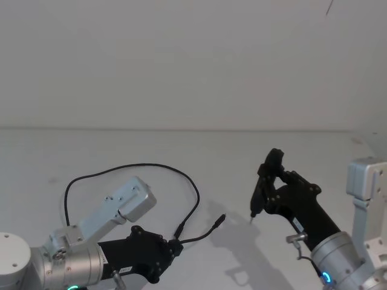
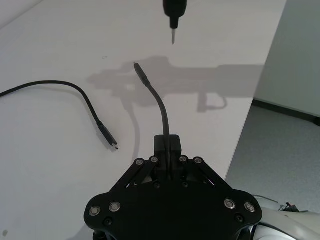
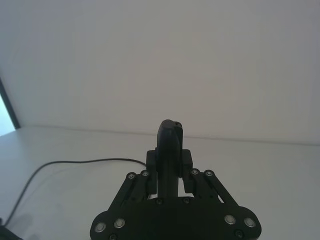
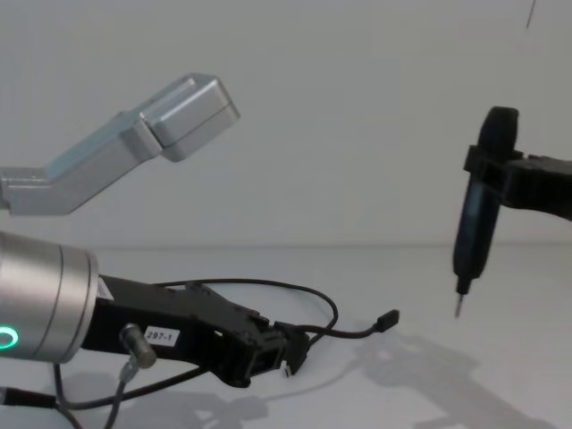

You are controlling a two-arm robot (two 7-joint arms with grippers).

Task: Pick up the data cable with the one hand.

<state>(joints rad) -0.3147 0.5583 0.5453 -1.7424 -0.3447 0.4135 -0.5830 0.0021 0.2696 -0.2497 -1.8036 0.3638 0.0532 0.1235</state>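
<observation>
The data cable [image 1: 145, 165] is thin and black and loops across the white table. My left gripper [image 1: 176, 246], the black fork-jawed hand with a small white label [image 4: 159, 336], is shut on the cable's thicker part [image 2: 166, 141]. From the fingers a short stiff end [image 2: 150, 90] rises to a small plug [image 4: 388, 317] held above the table. The cable's other plug [image 2: 111, 143] lies on the table beside the gripper. My right gripper [image 1: 275, 188] hovers to the right, shut on a black tool [image 4: 474, 223] with a thin pale tip pointing down.
A silver elbow link [image 1: 127, 204] of the left arm rises above the loop. The table's right edge [image 2: 242, 142] drops to the floor. A pale grey bracket [image 1: 366, 181] stands at the far right. A plain white wall backs the table.
</observation>
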